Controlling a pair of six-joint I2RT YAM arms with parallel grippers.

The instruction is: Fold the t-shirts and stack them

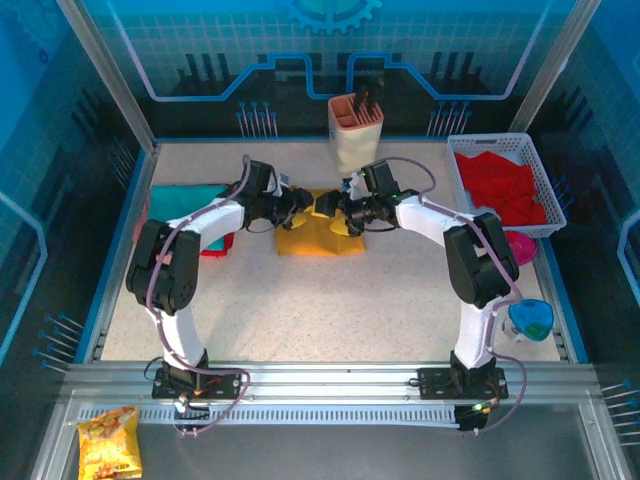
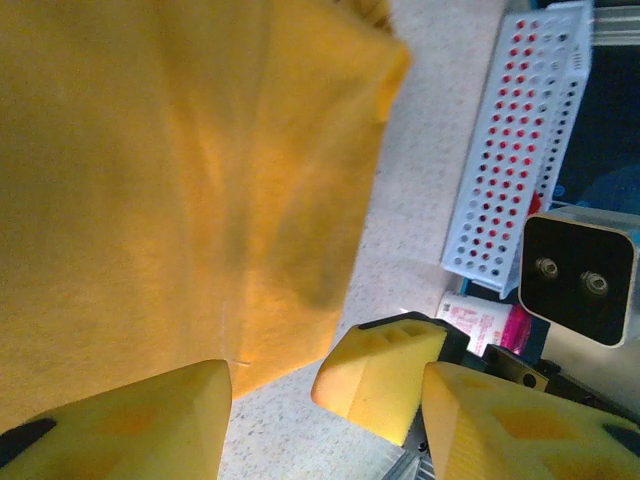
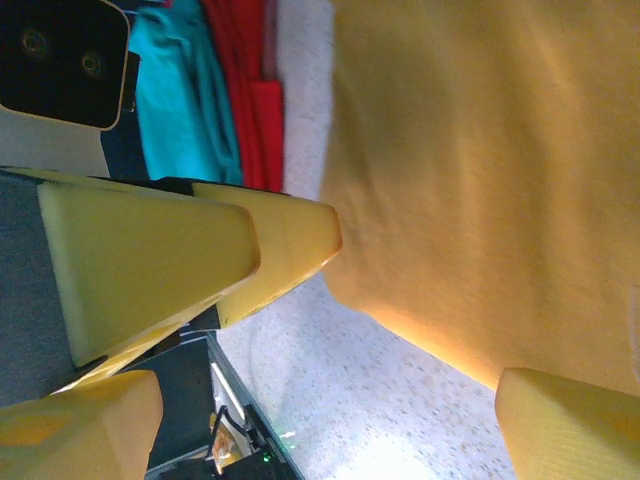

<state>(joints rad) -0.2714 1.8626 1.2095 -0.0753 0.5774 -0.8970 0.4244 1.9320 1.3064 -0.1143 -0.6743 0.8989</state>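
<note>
**Desk:** Walk me across it, left to right.

**Me:** Far left, I have the teal t-shirt (image 1: 185,198) folded on top of a red t-shirt (image 1: 215,245). I take that to be the stack. In the middle, the mustard t-shirt (image 1: 300,240) lies flat on the surface (image 1: 330,310), folded to a rough square.

**Desk:** And the arms?

**Me:** Both are over the far part of the mustard one, tip to tip. The left gripper (image 1: 303,203) has its fingers (image 2: 130,420) parted with nothing between them. The right gripper (image 1: 342,208) is spread wider and is also empty. I'd judge they're placed to pinch that edge together for another fold or a lift.

**Desk:** Are they touching the cloth?

**Me:** In the wrist views the tips are well above it.

**Desk:** Is anything in the way?

**Me:** Mostly each other, since the two sets of fingers nearly meet. A tool holder (image 1: 355,135) stands just behind the shirt. The white basket (image 1: 488,140) with more red t-shirts (image 1: 505,185) sits well apart on the right.
</note>
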